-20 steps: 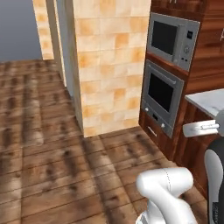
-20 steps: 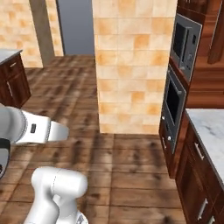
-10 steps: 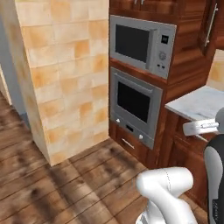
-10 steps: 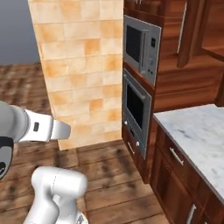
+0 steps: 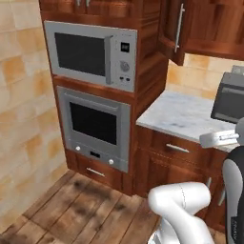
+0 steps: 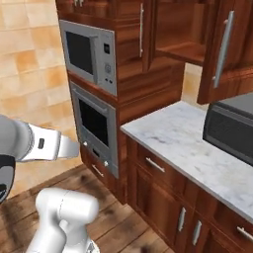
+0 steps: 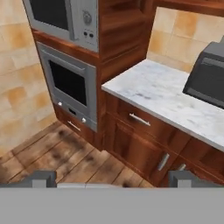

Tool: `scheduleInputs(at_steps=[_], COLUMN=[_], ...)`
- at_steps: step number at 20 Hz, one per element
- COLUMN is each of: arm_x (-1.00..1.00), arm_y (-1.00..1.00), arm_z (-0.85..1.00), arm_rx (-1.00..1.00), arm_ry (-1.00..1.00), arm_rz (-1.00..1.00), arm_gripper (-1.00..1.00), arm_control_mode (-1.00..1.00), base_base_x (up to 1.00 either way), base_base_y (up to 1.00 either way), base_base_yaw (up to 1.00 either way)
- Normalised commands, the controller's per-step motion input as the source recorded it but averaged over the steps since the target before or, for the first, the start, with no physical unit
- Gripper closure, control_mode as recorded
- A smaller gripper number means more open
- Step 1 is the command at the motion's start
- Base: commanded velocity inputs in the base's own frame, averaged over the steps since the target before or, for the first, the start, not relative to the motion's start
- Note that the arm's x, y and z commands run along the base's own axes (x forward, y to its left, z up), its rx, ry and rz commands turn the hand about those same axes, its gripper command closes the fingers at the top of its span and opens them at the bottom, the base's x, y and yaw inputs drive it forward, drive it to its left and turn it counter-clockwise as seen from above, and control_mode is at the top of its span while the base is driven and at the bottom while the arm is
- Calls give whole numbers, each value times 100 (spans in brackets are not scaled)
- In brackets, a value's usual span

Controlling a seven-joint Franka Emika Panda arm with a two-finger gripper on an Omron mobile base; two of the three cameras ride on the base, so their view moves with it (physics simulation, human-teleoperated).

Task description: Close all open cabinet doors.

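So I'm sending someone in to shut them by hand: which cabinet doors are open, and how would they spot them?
Find the oven stack, then look up and right, above the marble counter. One open door hangs swung out beside a bare shelf, just over the dark appliance; its neighbour by the stack is swung open too.

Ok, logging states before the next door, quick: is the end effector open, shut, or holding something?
End effector: open, fingertips far apart, nothing between them.
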Motion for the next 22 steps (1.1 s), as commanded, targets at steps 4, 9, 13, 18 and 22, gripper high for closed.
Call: scheduleInputs(at_steps=[4,9,13,18,22], arm_x=[0,0,0,0,0], arm_y=[0,0,0,0,0], arm_z=[0,0,0,0,0], arm_rx=[0,0,0,0,0], arm_ry=[0,0,0,0,0], arm_rz=[0,0,0,0,0], arm_gripper=[-100,-100,-100,-100,-100], arm_control_mode=[100,100,100,100,100], base_base_x=[69,76,80,64,11], base_base_y=[0,0,0,15,27], base_base_yaw=[-61,-58,-54,-45,-18])
